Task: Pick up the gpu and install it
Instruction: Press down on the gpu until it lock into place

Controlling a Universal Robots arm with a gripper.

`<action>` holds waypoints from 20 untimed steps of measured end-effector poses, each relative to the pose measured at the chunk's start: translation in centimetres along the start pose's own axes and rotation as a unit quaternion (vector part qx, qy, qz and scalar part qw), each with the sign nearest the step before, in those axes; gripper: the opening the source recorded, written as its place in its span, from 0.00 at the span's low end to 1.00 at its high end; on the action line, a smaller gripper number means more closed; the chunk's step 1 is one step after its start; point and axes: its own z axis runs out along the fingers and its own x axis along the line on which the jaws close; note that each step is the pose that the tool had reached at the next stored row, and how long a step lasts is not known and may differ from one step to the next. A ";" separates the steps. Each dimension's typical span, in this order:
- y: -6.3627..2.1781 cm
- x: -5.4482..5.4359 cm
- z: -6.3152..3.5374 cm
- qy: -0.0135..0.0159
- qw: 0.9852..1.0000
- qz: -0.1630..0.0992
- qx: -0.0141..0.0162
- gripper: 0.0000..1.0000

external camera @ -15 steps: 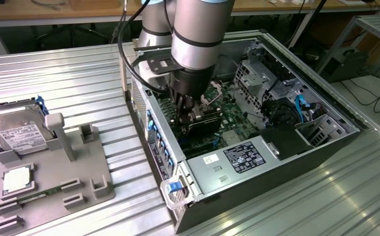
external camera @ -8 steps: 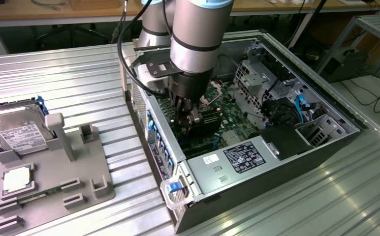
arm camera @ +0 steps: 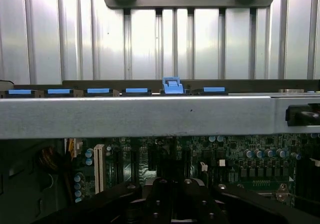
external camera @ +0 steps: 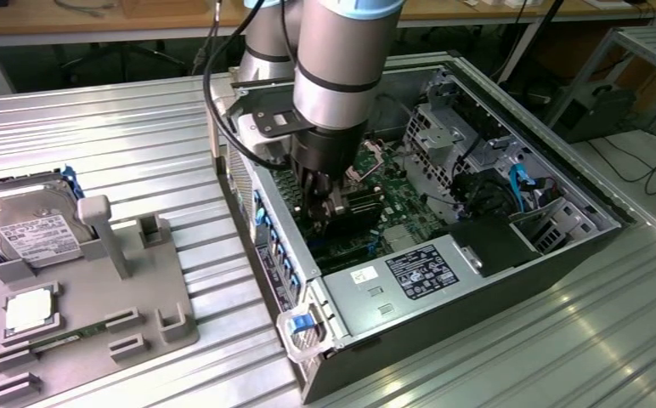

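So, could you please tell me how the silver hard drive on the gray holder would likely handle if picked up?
The hard drive looks like a solid metal block, so it is probably stiff and heavy for its size. Its smooth casing may be slippery. Flat-sided and resting on the gray holder, it should not roll.

No words or numbers can be read. The power box [external camera: 425,274] in the computer case [external camera: 600,223] has a dark label with tiny white print, and a small white sticker sits beside it. The hard drive [external camera: 36,234], far to the exterior view's left, has a white label too. All print is too small.
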 end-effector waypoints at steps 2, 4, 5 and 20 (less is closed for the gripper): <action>0.01 0.0 0.02 0.000 1.000 0.000 0.000 0.11; 0.01 0.0 0.07 0.000 1.000 0.000 0.000 0.11; 0.04 0.0 0.07 0.000 1.000 0.000 0.000 0.11; 1.03 -0.5 0.35 0.003 1.000 -0.002 0.000 0.11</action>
